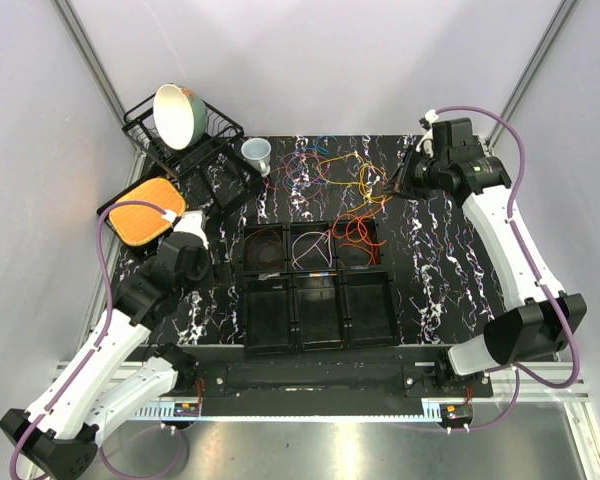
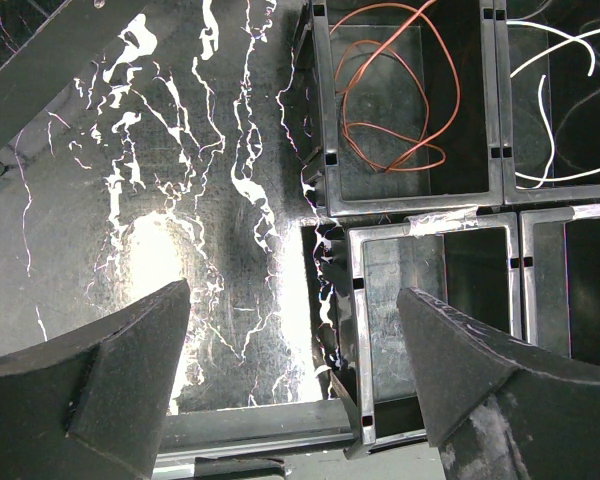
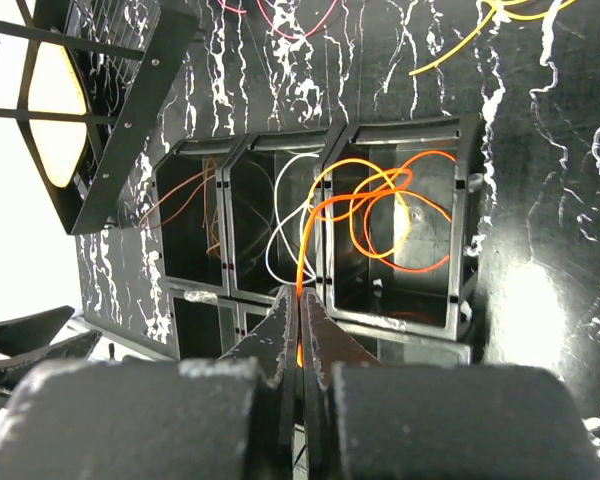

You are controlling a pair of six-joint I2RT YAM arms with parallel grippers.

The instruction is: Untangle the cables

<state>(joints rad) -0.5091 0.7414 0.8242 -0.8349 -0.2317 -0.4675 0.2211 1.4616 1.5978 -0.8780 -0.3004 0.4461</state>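
Cables (image 1: 330, 170) — hair-thin wires in many colours — look only partly sorted. Nearest, the left gripper (image 2: 292, 300) hangs over the black marbled tabletop (image 2: 180, 150), just beside the black six-compartment plastic tray (image 1: 318, 273), its fingers wide apart and holding nothing. No wire shows in the tray's near row. Its far row holds a brownish-orange loop (image 2: 410, 167), a white strand (image 2: 560, 180) and an orange cable (image 3: 302, 260). The right gripper (image 3: 300, 295) has its fingers pressed together on that orange cable. Beyond the tray, yellow, red, blue and purple cables lie knotted on the tabletop — by my judgement, most of the work is left.
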